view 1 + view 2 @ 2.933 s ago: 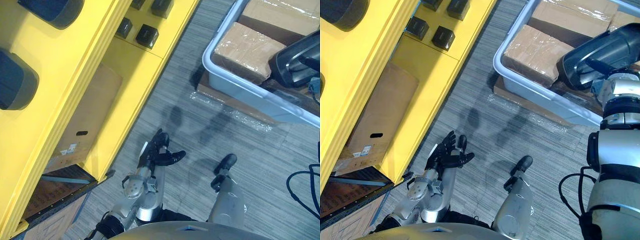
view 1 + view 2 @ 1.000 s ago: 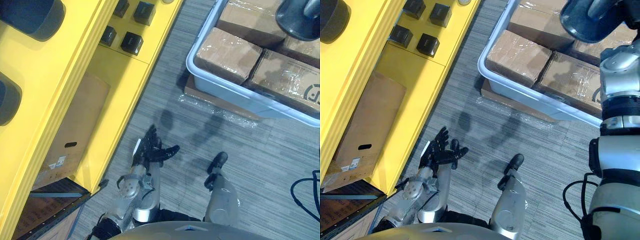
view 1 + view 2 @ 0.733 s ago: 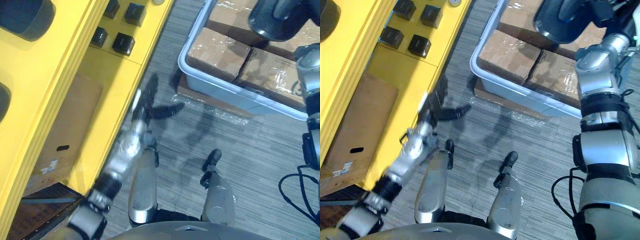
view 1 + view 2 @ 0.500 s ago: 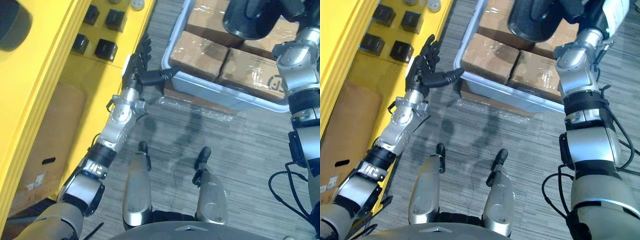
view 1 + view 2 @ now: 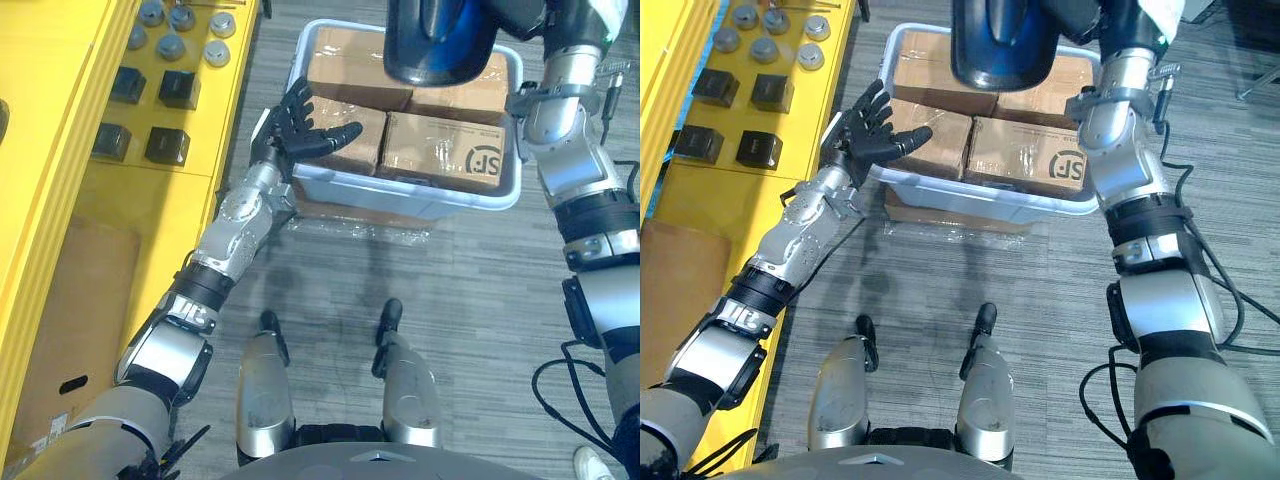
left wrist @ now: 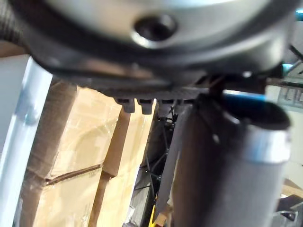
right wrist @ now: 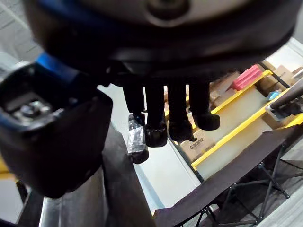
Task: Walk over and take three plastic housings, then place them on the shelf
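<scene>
left eye view: the left hand (image 5: 298, 128), low by the floor a few seconds ago, is now raised, fingers spread, at the bin's (image 5: 420, 205) near-left corner.
right eye view: the plastic housing (image 5: 1002, 45) hangs over the bin's far edge.
right wrist view: the right hand (image 7: 170, 109) looks curled on it.
likely next: carrying it to the yellow shelf (image 5: 60, 200).

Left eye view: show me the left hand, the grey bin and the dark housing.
left hand (image 5: 293, 135): left eye view, palm.
grey bin (image 5: 420, 200): left eye view, front wall.
dark housing (image 5: 440, 45): left eye view, middle of shell.
</scene>
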`<state>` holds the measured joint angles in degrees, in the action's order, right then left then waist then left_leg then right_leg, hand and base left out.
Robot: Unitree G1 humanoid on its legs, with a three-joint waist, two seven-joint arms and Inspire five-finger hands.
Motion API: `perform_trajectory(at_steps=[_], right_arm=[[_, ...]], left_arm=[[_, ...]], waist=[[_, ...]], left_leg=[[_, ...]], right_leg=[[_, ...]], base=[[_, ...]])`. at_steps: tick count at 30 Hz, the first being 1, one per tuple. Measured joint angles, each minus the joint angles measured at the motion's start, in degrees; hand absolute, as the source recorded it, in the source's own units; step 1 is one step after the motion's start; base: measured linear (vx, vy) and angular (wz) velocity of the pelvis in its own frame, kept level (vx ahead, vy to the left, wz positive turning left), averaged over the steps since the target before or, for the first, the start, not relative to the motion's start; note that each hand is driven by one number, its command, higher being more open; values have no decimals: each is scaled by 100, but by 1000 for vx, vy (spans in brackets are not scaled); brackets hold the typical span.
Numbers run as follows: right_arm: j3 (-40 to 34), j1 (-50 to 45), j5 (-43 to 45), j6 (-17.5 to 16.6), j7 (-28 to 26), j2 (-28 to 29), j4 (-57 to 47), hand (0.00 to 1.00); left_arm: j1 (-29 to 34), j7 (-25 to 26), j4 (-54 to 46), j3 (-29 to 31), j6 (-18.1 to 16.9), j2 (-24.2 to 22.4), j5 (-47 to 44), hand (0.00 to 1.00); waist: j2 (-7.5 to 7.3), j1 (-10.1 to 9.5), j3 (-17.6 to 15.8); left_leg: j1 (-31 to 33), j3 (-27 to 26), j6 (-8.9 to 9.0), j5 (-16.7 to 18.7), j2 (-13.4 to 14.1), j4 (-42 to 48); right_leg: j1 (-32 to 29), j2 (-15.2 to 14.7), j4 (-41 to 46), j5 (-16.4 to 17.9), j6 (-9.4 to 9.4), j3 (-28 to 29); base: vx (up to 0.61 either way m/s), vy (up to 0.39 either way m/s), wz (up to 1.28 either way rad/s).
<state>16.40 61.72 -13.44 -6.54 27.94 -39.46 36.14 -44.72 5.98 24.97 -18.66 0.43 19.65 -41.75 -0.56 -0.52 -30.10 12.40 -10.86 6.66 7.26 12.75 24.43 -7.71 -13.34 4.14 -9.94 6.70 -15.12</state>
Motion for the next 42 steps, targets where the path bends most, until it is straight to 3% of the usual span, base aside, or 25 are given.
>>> perform_trajectory(at_steps=[13,16,23,24,33,42], right_arm=[[345,-523,-479,-330,-315,590,-93,0],[411,-712,-673,-553,-387,756,-140,0],[545,-936,-701,-653,-389,895,-281,0],[559,-949,-694,-656,-389,902,-282,0],[621,-1329,-638,-668,-286,1167,-661,0],[545,-1803,-572,-666,-263,1399,-1042,0]], left_arm=[[-266,-483,216,25,107,7,-2127,100],[-270,-568,216,23,105,-73,-2420,100],[-273,-564,281,-7,102,-84,-2578,100],[-273,-556,280,-8,103,-84,-2557,0],[-266,45,415,-138,102,-104,-2048,0],[4,12,437,-350,-354,-102,-1825,0]], waist=[[-67,49,17],[-85,45,27],[-112,30,43],[-112,28,43],[-129,-17,52],[-375,-39,217]], left_leg=[[-398,-42,63,-187,-24,-479],[-490,-61,73,-210,-37,-573],[-512,-48,91,-245,-39,-654],[-522,-48,92,-248,-40,-664],[-692,-44,112,-267,-41,-771],[-749,-46,125,-273,-38,-851]], right_leg=[[243,40,-144,-25,-15,-36],[335,47,-235,-25,-15,-44],[392,68,-338,-39,-23,-86],[396,69,-338,-39,-23,-86],[548,87,-398,-38,-24,-118],[634,116,-527,-40,-25,-139]], base=[[20,-7,0],[0,0,0],[4,-2,1],[0,0,0],[4,0,0],[8,0,0]])
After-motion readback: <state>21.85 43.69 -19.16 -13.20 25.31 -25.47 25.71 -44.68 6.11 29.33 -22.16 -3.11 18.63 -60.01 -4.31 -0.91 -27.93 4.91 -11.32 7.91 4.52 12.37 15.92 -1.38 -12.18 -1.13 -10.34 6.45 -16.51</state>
